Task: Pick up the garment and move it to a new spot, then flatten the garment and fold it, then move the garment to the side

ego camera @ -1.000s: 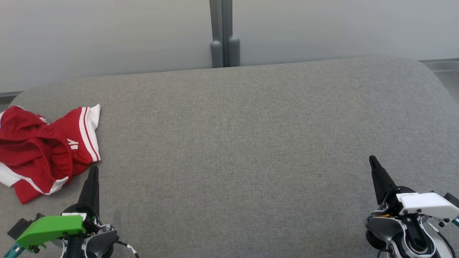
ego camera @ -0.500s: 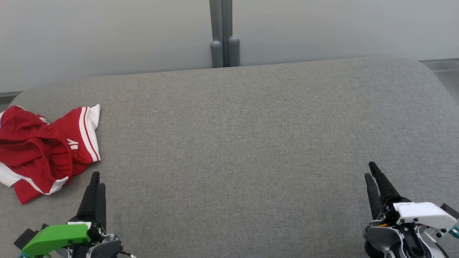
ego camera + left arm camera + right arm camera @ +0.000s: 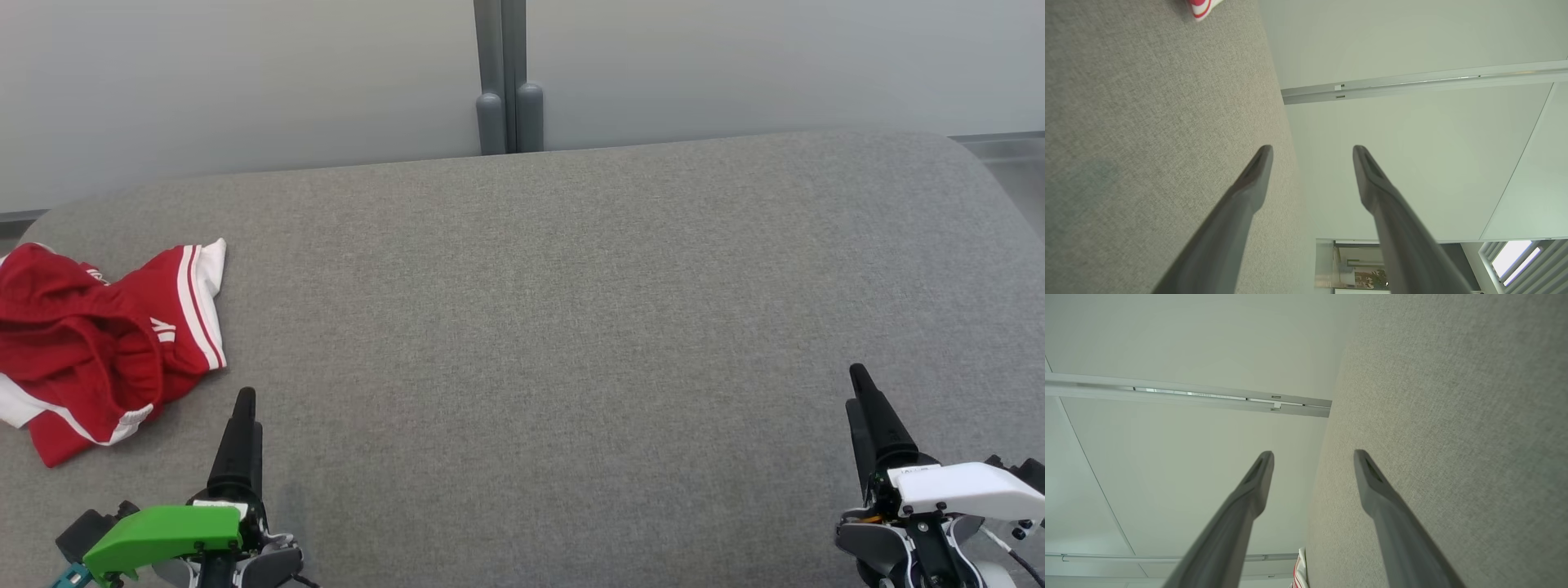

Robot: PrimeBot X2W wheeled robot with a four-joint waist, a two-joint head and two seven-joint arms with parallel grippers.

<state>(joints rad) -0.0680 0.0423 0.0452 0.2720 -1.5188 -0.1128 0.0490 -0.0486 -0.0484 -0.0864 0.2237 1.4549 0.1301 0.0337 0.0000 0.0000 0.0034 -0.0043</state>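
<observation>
A wide grey fabric table (image 3: 522, 327) takes up most of the space in front of the robot, rounded at its far corners. Behind it is a pale wall (image 3: 245, 82), with a grey post (image 3: 501, 77) running down the wall's middle to the table's far edge. The garment (image 3: 90, 343) lies crumpled at the table's left side, red with white bands and stripes along its hems, and its left part runs out of the head view. It rests on the cloth, and neither gripper touches it. The left gripper (image 3: 247, 408) sits low at the near left, fingers pointing away across the table. Its tips are near the garment's lower right edge but apart from it, with bare cloth between. In the left wrist view its two fingers stand clearly spread with nothing between them, and a scrap of the garment (image 3: 1202, 6) peeks in at the top edge. The right gripper (image 3: 855, 388) is at the near right, well apart from the garment. In the right wrist view its fingers are likewise spread and empty, with a sliver of the garment (image 3: 1300, 573) at the bottom edge
</observation>
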